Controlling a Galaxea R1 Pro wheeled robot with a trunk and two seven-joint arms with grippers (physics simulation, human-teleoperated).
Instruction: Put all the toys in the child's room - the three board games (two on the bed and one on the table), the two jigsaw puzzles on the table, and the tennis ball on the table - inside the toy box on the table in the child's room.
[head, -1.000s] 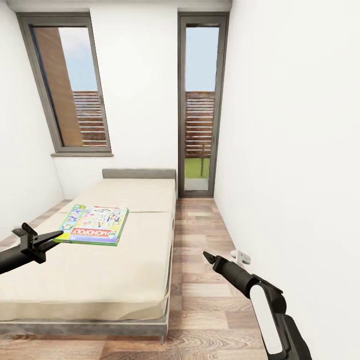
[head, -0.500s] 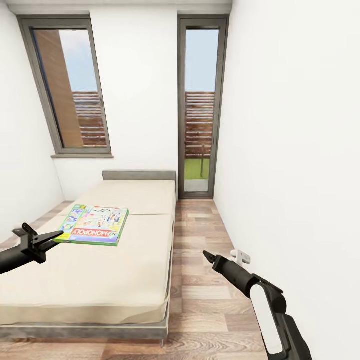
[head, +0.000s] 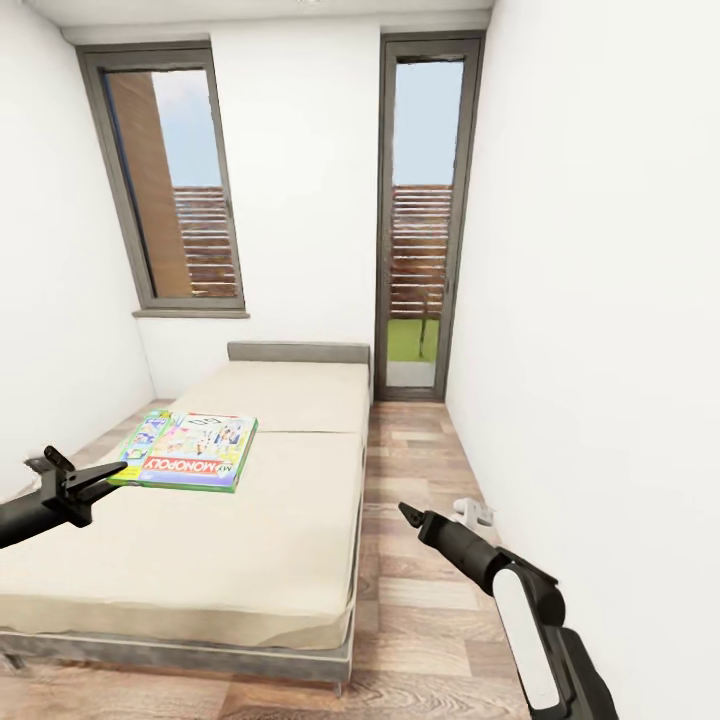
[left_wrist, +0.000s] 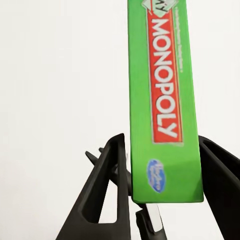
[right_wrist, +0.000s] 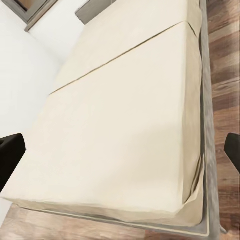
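Left gripper is clamped on the Monopoly box edge, frame left, held level above the bed for carrying. Right gripper, lower centre, holds nothing; jaws probably apart.

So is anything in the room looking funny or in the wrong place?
Yes, one thing: the Monopoly box is not lying on the bed. It hangs level in the air above the mattress, pinched at one end by the left gripper. The right gripper is open with nothing between its fingers, over the wooden floor.
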